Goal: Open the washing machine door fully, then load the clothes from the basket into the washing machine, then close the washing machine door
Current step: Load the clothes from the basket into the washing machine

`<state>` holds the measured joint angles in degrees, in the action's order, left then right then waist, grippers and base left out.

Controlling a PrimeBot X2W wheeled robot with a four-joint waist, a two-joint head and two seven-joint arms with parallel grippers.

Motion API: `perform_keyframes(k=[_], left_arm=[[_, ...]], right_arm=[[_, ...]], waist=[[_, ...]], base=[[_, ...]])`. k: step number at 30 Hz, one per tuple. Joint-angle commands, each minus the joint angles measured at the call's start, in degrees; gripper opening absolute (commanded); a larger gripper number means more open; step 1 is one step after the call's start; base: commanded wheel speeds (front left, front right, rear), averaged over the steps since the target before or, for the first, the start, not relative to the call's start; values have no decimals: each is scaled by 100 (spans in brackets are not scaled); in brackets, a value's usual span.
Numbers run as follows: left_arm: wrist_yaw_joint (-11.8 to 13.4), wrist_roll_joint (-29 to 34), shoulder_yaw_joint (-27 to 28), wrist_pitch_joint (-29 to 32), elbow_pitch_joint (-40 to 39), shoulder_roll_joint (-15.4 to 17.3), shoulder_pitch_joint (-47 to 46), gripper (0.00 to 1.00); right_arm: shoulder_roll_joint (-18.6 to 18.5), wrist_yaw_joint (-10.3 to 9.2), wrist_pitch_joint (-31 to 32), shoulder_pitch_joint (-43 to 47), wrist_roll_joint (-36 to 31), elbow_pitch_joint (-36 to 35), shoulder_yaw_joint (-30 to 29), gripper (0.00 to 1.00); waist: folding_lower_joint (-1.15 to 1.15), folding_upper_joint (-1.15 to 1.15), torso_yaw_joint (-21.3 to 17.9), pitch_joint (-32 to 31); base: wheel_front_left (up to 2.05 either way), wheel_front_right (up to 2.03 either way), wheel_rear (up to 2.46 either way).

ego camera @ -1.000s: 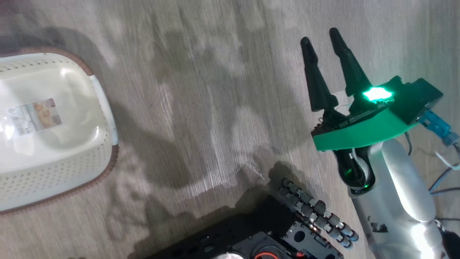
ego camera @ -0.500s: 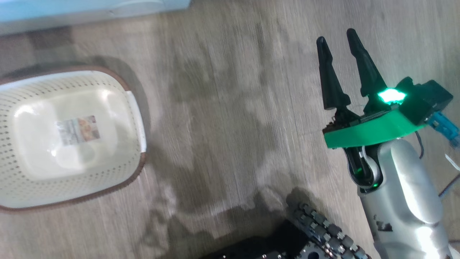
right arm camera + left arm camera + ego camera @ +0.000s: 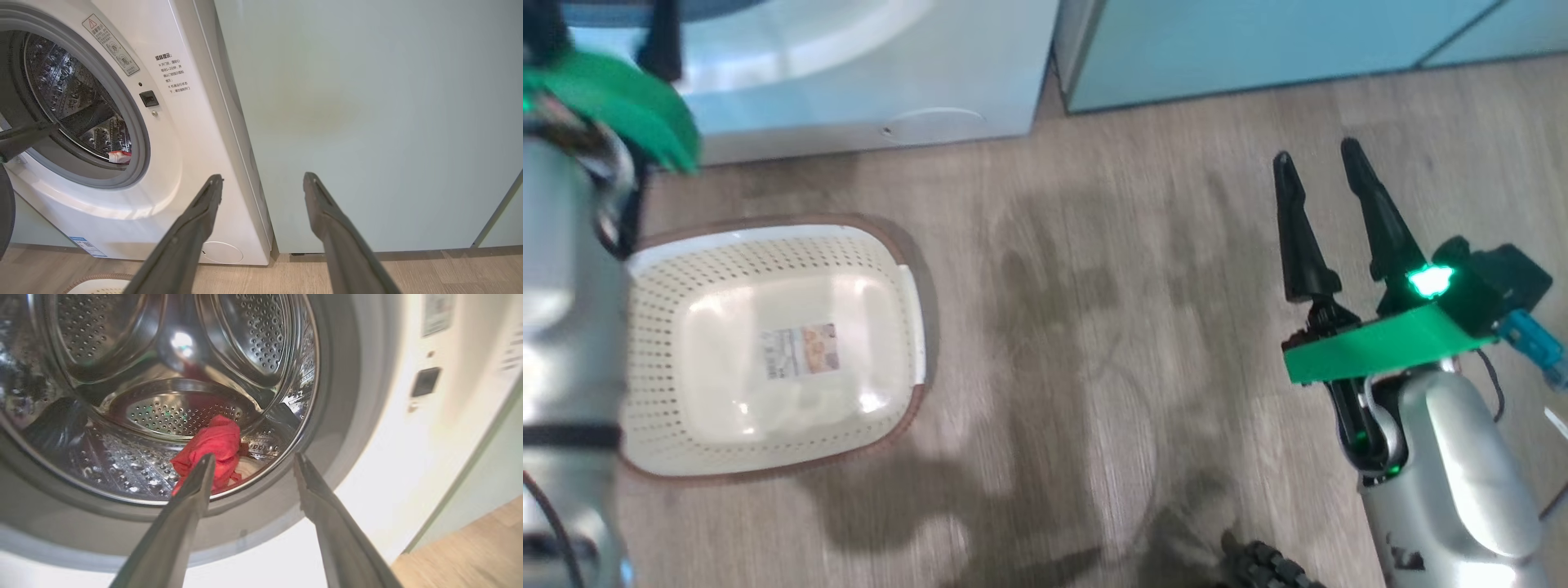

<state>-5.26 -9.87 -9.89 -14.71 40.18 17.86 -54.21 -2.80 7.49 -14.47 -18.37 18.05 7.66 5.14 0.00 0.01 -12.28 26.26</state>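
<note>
Left gripper (image 3: 254, 457): fingers spread apart with nothing between them; the tips are just in front of the lower rim of the drum opening.
Right gripper (image 3: 1316, 153): fingers spread apart, holding nothing. It hangs over bare floor (image 3: 1094, 327) and points toward the seam where the machine's side meets the cabinet (image 3: 367, 122).
Clothes (image 3: 212, 445): a red bundle with a little white, lying low in the drum near the front lip.
Washing machine (image 3: 196, 134): the round opening is uncovered and ringed by a grey gasket. Its right edge stands just beside the cabinet, with a thin gap between them.
Basket (image 3: 907, 269): on the floor near the machine's front, with the sticker on its bottom showing. The left forearm crosses its left rim in the head view.
Open room: a broad strip of wood floor lies between the basket's right rim and the right gripper.
</note>
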Motion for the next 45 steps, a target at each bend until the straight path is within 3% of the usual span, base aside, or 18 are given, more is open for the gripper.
perform_keyframes(k=[1,8,16,23,45], left_arm=[[107,-79,259,-29,-608,115,396,100],[558,-81,683,-29,-2267,-363,2188,100],[934,255,863,-29,-3329,-971,3355,100],[1033,489,1015,-29,-3613,-1180,3750,100],[847,785,1106,-29,-3702,-1323,3696,100]], right_arm=[[-8,0,-53,154,-68,-175,47,100],[-8,0,-53,354,-171,-271,-26,100],[-8,0,-53,450,-208,-289,-17,100],[-8,0,-53,470,-220,-290,11,100],[-8,0,-53,430,-127,-283,2,100]], waist=[[0,-1,209,-227],[0,-1,341,-311],[0,-1,378,-379],[0,-1,367,-391],[0,-1,342,-255]], base=[[0,0,0],[0,0,0],[0,0,0],[0,0,0],[0,0,0]])
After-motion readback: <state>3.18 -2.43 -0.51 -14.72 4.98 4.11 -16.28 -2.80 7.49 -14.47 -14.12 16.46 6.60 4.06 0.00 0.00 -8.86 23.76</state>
